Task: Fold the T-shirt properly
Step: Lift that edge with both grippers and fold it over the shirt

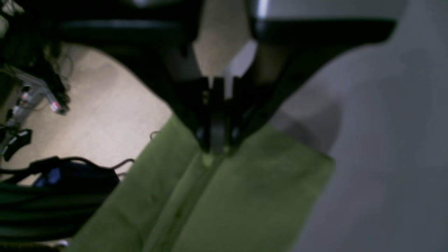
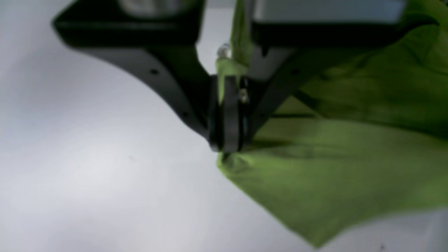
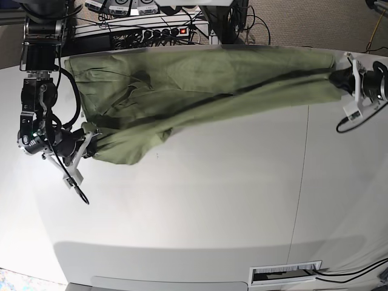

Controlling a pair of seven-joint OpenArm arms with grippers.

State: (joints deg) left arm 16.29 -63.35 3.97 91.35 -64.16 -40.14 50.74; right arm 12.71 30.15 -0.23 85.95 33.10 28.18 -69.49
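Note:
The olive-green T-shirt (image 3: 212, 85) lies stretched in a long band across the back of the white table (image 3: 200, 206), partly folded over itself with a dark crease running along it. At the band's right end in the base view, my left gripper (image 3: 335, 79) is shut on the cloth. The left wrist view shows those jaws (image 1: 217, 150) pinching a fold of the T-shirt (image 1: 245, 196). My right gripper (image 3: 91, 142) is shut on the shirt's lower left corner. In the right wrist view its fingertips (image 2: 225, 150) clamp the T-shirt (image 2: 332, 175), and cloth bunches up between the fingers.
A power strip and tangled cables (image 3: 163, 30) sit behind the table's far edge. Beige floor (image 1: 105, 105) and loose cables (image 1: 63, 171) show beyond the table in the left wrist view. A barcode label (image 3: 285, 274) is at the table's front edge.

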